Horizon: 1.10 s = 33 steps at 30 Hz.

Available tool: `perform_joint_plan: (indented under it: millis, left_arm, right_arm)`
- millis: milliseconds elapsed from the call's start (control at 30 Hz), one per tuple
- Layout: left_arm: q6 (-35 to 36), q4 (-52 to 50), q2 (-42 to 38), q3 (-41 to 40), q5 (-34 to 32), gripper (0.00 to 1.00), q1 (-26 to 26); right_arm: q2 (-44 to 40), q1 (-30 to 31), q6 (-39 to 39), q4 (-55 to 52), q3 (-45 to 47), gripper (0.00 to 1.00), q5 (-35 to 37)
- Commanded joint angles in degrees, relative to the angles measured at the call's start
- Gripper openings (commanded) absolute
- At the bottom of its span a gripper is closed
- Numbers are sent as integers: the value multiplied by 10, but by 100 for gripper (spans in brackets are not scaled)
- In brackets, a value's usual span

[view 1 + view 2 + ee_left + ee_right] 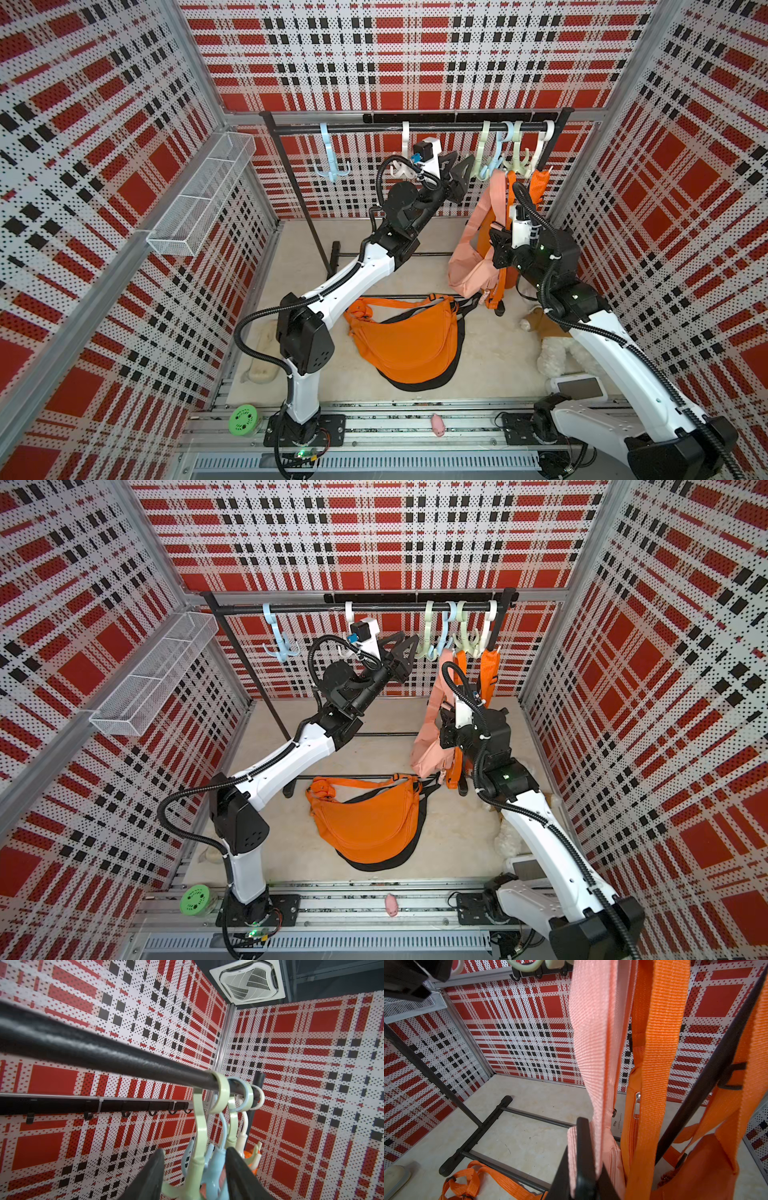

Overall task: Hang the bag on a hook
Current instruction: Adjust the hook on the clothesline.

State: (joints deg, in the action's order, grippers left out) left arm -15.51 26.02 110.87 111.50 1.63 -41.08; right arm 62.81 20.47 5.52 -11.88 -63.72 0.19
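The pink bag (469,266) (428,754) hangs below the black rail (415,126) by its pink strap (494,195) (591,1043). The strap's top reaches the prongs of the blue hook (494,160) (220,1157); whether it is looped over a prong is hidden. My right gripper (498,245) (446,729) (588,1132) is shut on the strap low down, just above the bag. My left gripper (461,162) (405,642) (195,1150) is open, its jaws just left of the green hook (484,162) (199,1126) and the blue one.
An orange bag (538,183) hangs from the white hook (540,153) at the rail's right end. A second orange bag (411,336) lies on the floor over a black one. A wire basket (199,199) juts from the left wall. A white plush toy (557,353) lies at right.
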Motion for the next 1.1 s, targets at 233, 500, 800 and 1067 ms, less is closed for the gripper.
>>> perform_joint_plan:
  millis: [233,500,800,1067]
  left_arm:
    - [-22,-46,38,45,19,36,-2]
    - [-24,-46,36,26,20,30,0]
    - [-20,-44,18,-10,11,9,6]
    - [13,-41,-28,-48,-27,2,11]
  right_arm:
    - [-21,-2,-11,3,-1,12,-4]
    - [-22,-3,-13,5,-3,12,-4]
    - [-23,-2,-16,0,-9,12,1]
    - [-23,-2,-28,-13,-20,12,15]
